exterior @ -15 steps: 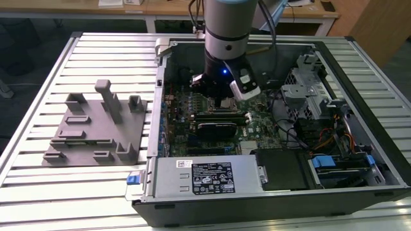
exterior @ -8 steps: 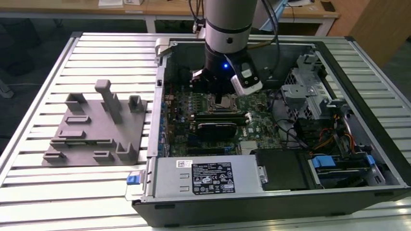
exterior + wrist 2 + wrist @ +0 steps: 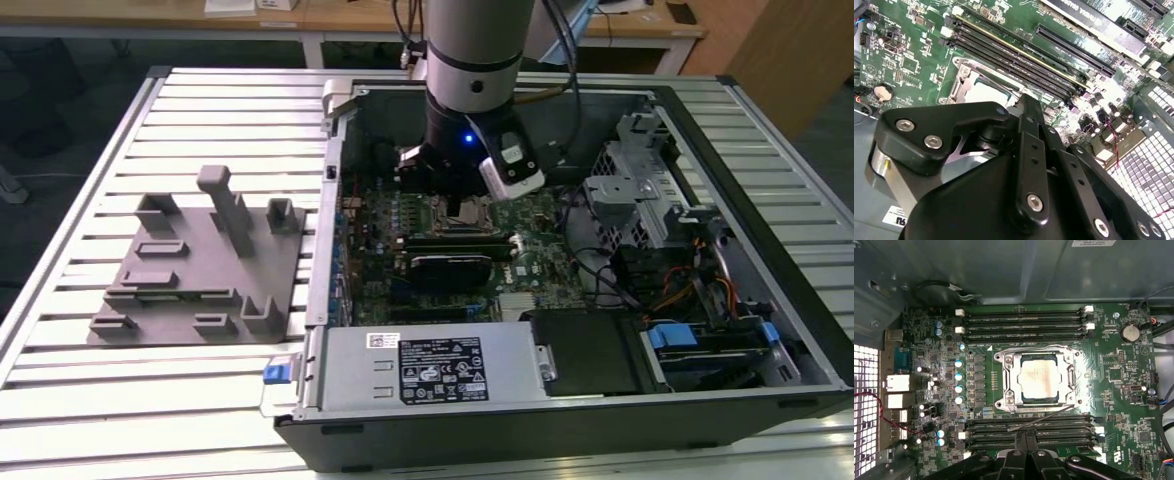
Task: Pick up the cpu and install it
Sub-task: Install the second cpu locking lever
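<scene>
Inside the socket (image 3: 1038, 378) on the motherboard (image 3: 1114, 405), cpu (image 3: 1038, 378) seated, hand (image 3: 1025, 440) just beside, fingers closed, empty

open black computer case (image 3: 747, 400) on slatted metal worktop (image 3: 80, 150) | black gripper (image 3: 1025, 450) hangs low over green motherboard (image 3: 1114, 390) | silver square cpu (image 3: 1038, 377) sits in metal-framed socket (image 3: 1004, 377), black memory slots (image 3: 1024, 322) at 12 and 6 o'clock | grey drive cage (image 3: 641, 190) at 3 o'clock of the arm, exterior view
</scene>
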